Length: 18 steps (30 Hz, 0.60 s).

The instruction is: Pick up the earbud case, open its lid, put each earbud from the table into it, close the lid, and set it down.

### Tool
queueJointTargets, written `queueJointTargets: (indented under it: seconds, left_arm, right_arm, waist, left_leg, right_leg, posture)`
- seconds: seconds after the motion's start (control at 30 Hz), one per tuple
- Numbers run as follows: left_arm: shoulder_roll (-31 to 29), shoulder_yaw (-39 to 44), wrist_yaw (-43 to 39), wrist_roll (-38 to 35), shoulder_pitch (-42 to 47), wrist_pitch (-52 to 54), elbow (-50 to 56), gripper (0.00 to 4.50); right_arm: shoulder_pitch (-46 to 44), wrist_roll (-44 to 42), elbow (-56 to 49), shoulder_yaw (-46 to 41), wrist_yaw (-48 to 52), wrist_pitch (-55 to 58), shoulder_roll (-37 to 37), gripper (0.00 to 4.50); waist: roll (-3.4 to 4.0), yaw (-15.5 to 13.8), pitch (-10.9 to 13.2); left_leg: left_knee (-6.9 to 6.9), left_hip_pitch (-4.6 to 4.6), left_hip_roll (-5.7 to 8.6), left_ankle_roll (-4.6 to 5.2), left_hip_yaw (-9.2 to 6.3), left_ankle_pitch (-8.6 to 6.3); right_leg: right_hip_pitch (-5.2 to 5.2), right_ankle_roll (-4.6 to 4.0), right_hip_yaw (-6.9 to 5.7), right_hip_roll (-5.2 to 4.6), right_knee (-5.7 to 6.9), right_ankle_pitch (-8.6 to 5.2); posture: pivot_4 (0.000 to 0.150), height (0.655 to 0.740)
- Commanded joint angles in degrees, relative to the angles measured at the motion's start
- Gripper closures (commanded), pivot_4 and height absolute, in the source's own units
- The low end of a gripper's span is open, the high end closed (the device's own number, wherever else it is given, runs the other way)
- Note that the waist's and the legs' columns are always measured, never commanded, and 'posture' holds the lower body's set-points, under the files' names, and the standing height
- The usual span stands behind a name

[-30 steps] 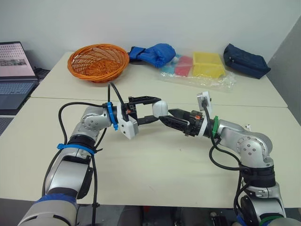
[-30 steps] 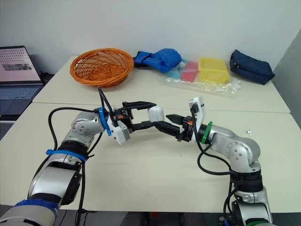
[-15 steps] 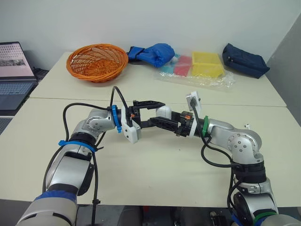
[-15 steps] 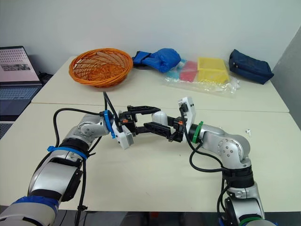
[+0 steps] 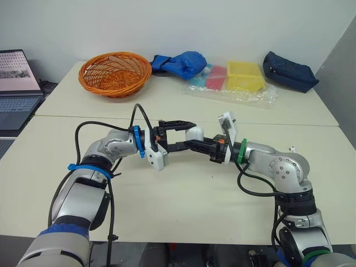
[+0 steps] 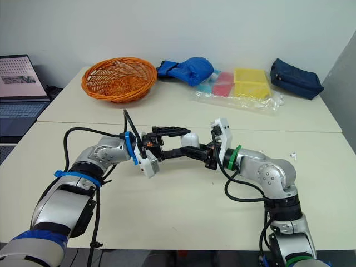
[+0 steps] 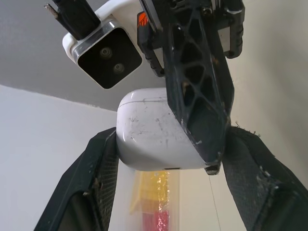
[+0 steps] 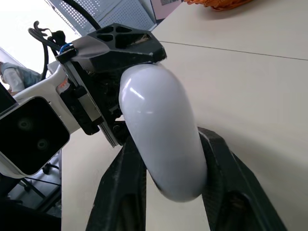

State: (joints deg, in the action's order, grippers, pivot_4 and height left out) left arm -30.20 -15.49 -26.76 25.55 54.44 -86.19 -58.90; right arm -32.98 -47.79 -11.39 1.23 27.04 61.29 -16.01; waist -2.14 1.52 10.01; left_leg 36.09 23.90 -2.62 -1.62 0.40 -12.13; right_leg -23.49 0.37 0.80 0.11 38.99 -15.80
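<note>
The white earbud case (image 5: pixel 194 133) hangs above the middle of the table. My left gripper (image 5: pixel 189 134) is shut on it, one black finger (image 7: pixel 91 187) on each side. From the right, my right gripper (image 5: pixel 196 144) has its fingers (image 8: pixel 122 187) pressed against both flanks of the case (image 8: pixel 161 130), so both grippers hold it. The lid looks shut. One small white earbud (image 5: pixel 291 148) lies on the table just behind my right arm.
At the back stand an orange basket (image 5: pixel 115 72), a blue cloth (image 5: pixel 181 63), a plastic bag with yellow and red boxes (image 5: pixel 236 80) and a navy pouch (image 5: pixel 290 71). A laptop (image 5: pixel 16 83) sits at the far left. The near table (image 5: pixel 178 206) is bare.
My right gripper has moved left onto the case and its fingers have drawn in around it. The left gripper keeps its hold and has shifted slightly right.
</note>
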Motion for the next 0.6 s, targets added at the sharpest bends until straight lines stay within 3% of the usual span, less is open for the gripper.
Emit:
queueJointTargets:
  seconds: [0.03,0.2,0.4,0.5,0.6]
  left_arm:
    - [-0.6,-0.2,2.4,0.9,2.0,-0.5,0.8,1.74]
    - [-1.0,-0.9,4.0,1.8,2.2,-0.8,0.7,1.74]
    - [-1.9,-6.5,1.7,-4.2,2.6,-2.1,-1.5,0.01]
    - [-2.4,-8.9,0.2,-6.7,3.0,-1.6,-1.8,0.00]
    - [-4.8,-13.2,-4.7,-17.1,3.6,1.1,1.6,0.00]
  right_arm:
    - [-1.3,-0.9,-0.6,-1.9,-0.1,-0.1,0.4,3.44]
    - [-1.3,-1.0,-0.5,-2.2,-0.3,-0.1,0.5,3.44]
    - [-0.3,-1.5,-1.1,-3.0,-1.3,-0.2,1.6,3.70]
    - [-0.1,-1.7,-1.2,-3.1,-1.3,-0.1,1.9,3.70]
    - [0.4,0.2,-1.4,-2.4,-1.3,-1.8,1.6,3.70]
  waist:
    - [0.00,0.0,0.0]
    - [0.00,0.0,0.0]
    - [0.00,0.0,0.0]
    - [0.00,0.0,0.0]
    - [0.00,0.0,0.0]
  left_leg:
    - [0.00,0.00,0.00,0.00,-0.01,0.00]
    - [0.00,0.00,0.00,0.00,0.00,0.00]
    - [0.00,0.00,-0.01,0.00,-0.01,0.00]
    - [0.00,0.00,-0.01,0.00,-0.02,0.00]
    - [0.00,0.00,-0.01,0.00,-0.02,0.00]
  right_leg:
    - [0.00,0.00,0.00,0.00,0.00,0.00]
    - [0.00,-0.01,0.00,0.00,0.00,0.01]
    - [0.00,-0.02,0.00,0.00,0.02,0.01]
    - [0.00,-0.02,0.00,0.00,0.02,0.01]
    - [0.00,-0.02,0.01,0.00,0.02,0.01]
  posture:
    - [0.150,0.7400]
    - [0.150,0.7400]
    - [0.150,0.7400]
    - [0.150,0.7400]
    - [0.150,0.7400]
